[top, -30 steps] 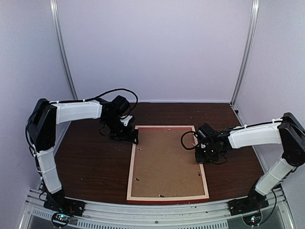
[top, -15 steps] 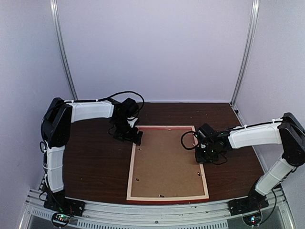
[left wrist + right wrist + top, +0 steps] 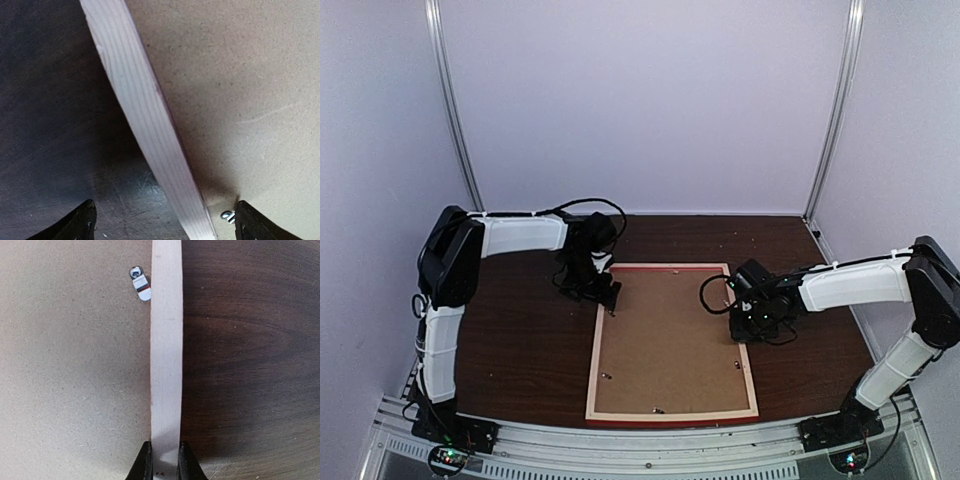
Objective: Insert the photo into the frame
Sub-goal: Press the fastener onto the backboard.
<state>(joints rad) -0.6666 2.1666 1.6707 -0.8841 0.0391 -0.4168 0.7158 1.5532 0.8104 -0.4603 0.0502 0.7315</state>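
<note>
The frame (image 3: 596, 360) lies face down on the dark table, pale wood back up, with a thin red edge showing at its foot. A brown backing board (image 3: 670, 340) fills it. The photo is hidden from view. My left gripper (image 3: 606, 297) is open at the frame's upper left; in the left wrist view its jaws (image 3: 165, 211) straddle the left rail (image 3: 145, 120) without touching it. My right gripper (image 3: 746, 326) is shut on the frame's right rail (image 3: 166, 340), one finger on each side (image 3: 165, 452).
Small metal turn clips sit on the backing board, one (image 3: 140, 284) beside the right rail and one (image 3: 227, 216) by my left gripper's right finger. The booth's walls close in the table at the back and on both sides.
My left arm has lowered its open gripper over the frame's left rail. The right gripper and the frame have not moved.
</note>
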